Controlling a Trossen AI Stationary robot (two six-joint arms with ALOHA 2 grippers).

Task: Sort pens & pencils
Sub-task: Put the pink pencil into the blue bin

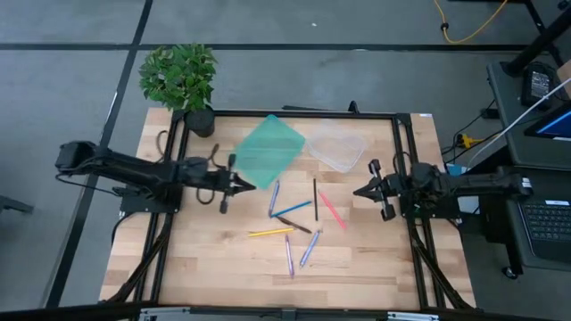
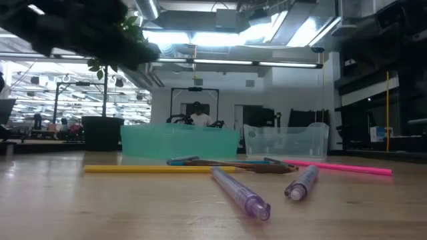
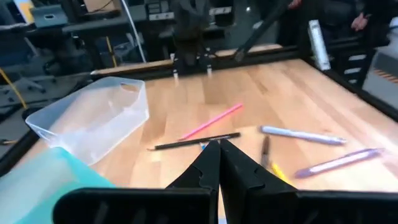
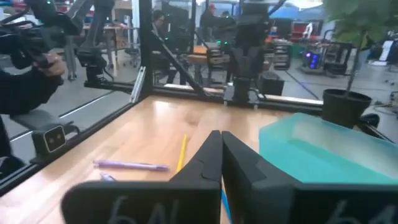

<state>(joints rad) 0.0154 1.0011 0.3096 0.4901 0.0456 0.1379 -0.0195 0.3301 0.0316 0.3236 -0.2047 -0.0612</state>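
Lavender pen (image 2: 241, 193) is nearest in the low view — only overhead show both grippers' fingers (left (image 1: 252, 185), right (image 1: 356, 191)) closed, empty.

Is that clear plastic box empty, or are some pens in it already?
Empty. The clear box shows only bare plastic inside from above, and the pens all lie loose on the table.

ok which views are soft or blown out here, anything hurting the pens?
Low view: ceiling lights blown out, the near lavender pen soft. Left wrist view: shut left pincer blurred up close, the pink pencil readable. Right wrist view: shut right pincer blurred, the yellow pencil fairly clear. High view: evenly lit, no glare.
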